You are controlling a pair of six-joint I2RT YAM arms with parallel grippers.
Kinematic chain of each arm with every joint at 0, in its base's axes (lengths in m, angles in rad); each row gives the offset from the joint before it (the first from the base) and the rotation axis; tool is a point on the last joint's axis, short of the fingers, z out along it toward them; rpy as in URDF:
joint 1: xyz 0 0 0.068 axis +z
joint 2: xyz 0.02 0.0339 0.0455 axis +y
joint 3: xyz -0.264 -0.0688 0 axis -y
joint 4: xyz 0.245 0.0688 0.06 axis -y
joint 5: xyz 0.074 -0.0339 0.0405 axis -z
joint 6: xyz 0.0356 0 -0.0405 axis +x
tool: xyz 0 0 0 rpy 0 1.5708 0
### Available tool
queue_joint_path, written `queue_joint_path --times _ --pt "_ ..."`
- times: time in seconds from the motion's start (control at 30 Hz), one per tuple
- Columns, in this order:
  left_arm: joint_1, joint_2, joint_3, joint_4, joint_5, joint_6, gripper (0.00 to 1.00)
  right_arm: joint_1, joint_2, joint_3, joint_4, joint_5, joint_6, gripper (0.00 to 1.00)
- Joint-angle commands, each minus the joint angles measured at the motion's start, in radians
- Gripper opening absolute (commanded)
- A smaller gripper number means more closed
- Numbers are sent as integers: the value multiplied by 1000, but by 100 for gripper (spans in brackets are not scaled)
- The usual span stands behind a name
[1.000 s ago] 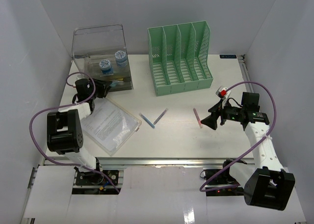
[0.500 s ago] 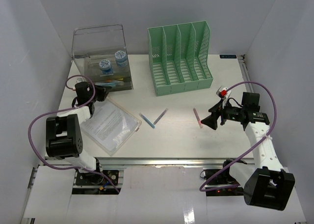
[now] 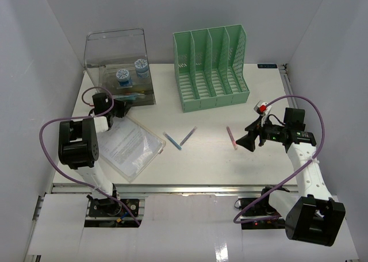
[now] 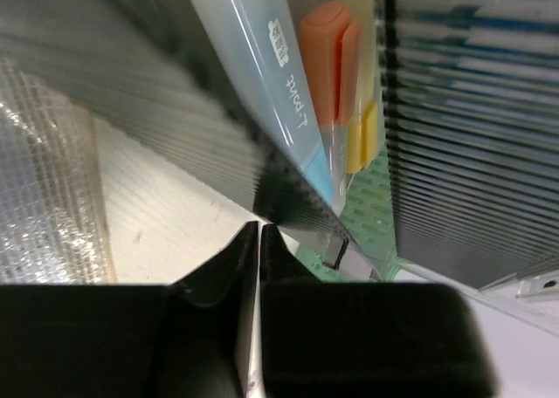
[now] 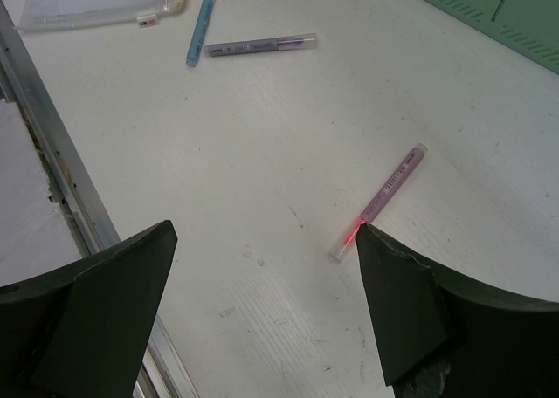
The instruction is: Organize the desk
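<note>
Right wrist view is showing my right gripper hanging spread wide over a pink pen that is lying on the desk, which is stretching out beneath both arms. My left gripper is sitting pressed together on nothing, close against the clear drawer box. I am judging the desk rigid, heavy and smooth, offering no hold; the light pen is asking for a mid-barrel pinch.

The left wrist view is smeared: the clear box wall shows only as grey streaks over a soft strip of counter. The lettering on a pale blue item is hard to read, and the orange-capped thing beside it is perhaps a marker. The right wrist view crops three things at its edge — the mesh pouch, the blue pen and the green rack.
</note>
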Motion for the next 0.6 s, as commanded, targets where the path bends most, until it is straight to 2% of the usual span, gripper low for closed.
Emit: queue_joint_path --times 0.0,0.2,0.43,0.57 --pt "7 3 88 6 -5 -13 23 -8 -2 -9 14 -19 -9 90" --pt "13 5 111 -17 -6 5 40 -11 -5 -9 13 -21 -9 90" --pt "22 11 97 0 10 14 53 -16 -9 -9 11 -26 -9 90" --pt "25 15 98 9 19 22 57 -19 -10 -9 10 -27 -9 90"
